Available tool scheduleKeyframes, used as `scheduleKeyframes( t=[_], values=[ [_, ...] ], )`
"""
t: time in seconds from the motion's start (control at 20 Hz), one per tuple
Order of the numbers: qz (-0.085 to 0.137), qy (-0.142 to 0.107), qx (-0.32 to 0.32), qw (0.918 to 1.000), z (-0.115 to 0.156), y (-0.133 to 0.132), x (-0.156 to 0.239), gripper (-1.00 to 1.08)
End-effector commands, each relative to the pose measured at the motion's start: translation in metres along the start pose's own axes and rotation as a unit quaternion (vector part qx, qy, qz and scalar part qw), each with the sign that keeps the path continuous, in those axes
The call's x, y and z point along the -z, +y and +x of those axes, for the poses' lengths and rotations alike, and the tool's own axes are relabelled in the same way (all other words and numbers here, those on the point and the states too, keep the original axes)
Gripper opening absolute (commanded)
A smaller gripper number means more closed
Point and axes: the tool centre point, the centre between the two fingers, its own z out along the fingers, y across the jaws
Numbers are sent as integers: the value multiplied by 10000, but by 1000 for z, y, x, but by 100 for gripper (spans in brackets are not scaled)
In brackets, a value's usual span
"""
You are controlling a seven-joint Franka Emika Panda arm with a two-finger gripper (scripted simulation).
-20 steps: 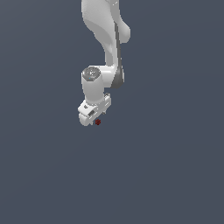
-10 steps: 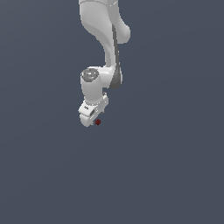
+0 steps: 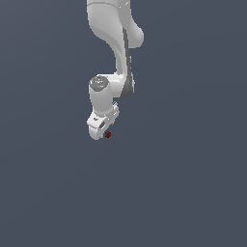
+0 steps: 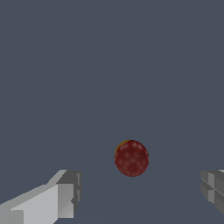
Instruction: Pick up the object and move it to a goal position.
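Note:
The object [image 3: 108,134] is a tiny dark red lump on the grey floor, just off the tip of my white gripper [image 3: 99,132] toward the exterior view's right. In the wrist view the object [image 4: 131,158] looks round and dark red with an orange spot on top. It lies between and a little ahead of the two fingertips [image 4: 65,192], which stand wide apart and do not touch it. My gripper [image 4: 140,192] is open and holds nothing.
A plain dark grey floor [image 3: 183,183] fills both views. The white arm [image 3: 116,53] reaches down from the top of the exterior view.
The gripper has shifted slightly and sunk a little toward the object. The object itself has not moved.

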Motion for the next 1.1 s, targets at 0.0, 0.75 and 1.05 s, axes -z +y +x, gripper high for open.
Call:
scheduleKeyframes(
  t=[0.0,0.75,1.05],
  values=[
    [3,-1,4,10000,0,0,-5,100],
    [3,0,21,10000,0,-1,-48,-100],
    [3,0,21,10000,0,-1,-48,-100]
  ],
)
